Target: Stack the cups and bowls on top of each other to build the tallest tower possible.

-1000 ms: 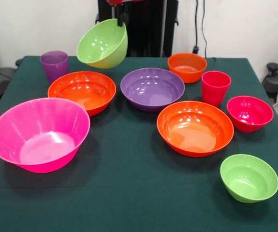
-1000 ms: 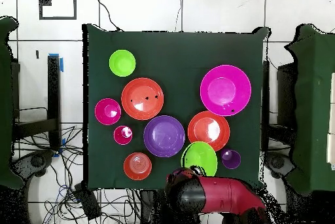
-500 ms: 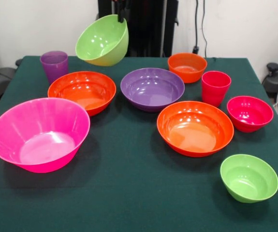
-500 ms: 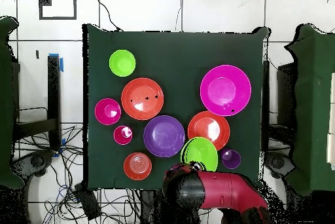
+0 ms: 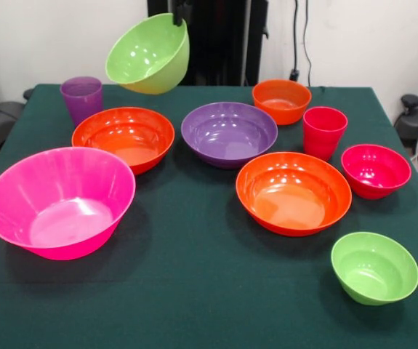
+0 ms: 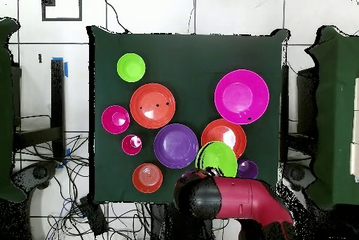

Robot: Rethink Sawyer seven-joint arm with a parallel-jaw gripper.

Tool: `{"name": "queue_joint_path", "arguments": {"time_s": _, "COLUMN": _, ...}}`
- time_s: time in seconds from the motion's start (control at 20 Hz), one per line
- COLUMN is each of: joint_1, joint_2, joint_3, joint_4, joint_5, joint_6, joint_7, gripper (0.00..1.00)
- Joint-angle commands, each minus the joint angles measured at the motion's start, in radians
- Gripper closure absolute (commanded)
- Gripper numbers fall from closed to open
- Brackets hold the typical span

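My gripper (image 5: 182,14) at the top edge is shut on the rim of a large lime green bowl (image 5: 148,54). It holds the bowl tilted in the air above the table's far side, between the purple cup (image 5: 82,98) and the purple bowl (image 5: 229,133). In the overhead view this bowl (image 6: 217,158) hangs partly over an orange bowl (image 6: 224,133), in front of the arm (image 6: 235,198). On the table stand two wide orange bowls (image 5: 123,138) (image 5: 294,192), a hot pink bowl (image 5: 59,201) and the red-pink cup (image 5: 324,131). No nested tower shows.
A small orange bowl (image 5: 281,100) stands at the far side, a red-pink bowl (image 5: 376,170) at the right and a small lime green bowl (image 5: 374,267) at the near right. The green table cloth (image 5: 194,291) is bare along the near edge.
The gripper has lifted the lime green bowl higher and carried it a little to the left in the front view. Everything on the table has stayed put.
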Motion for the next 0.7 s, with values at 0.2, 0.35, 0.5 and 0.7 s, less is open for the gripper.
{"name": "queue_joint_path", "arguments": {"time_s": 0.2, "joint_1": 0.039, "joint_2": -0.004, "joint_3": 0.083, "joint_4": -0.106, "joint_5": 0.007, "joint_6": 0.159, "joint_7": -0.018, "gripper": 1.0}}
{"name": "queue_joint_path", "arguments": {"time_s": 0.35, "joint_1": 0.048, "joint_2": -0.006, "joint_3": 0.086, "joint_4": -0.127, "joint_5": -0.004, "joint_6": 0.184, "joint_7": -0.021, "gripper": 1.0}}
{"name": "queue_joint_path", "arguments": {"time_s": 0.5, "joint_1": 0.057, "joint_2": -0.002, "joint_3": 0.089, "joint_4": -0.151, "joint_5": -0.012, "joint_6": 0.22, "joint_7": -0.024, "gripper": 1.0}}
{"name": "queue_joint_path", "arguments": {"time_s": 0.7, "joint_1": 0.085, "joint_2": 0.002, "joint_3": 0.091, "joint_4": -0.193, "joint_5": -0.026, "joint_6": 0.266, "joint_7": -0.018, "gripper": 1.0}}
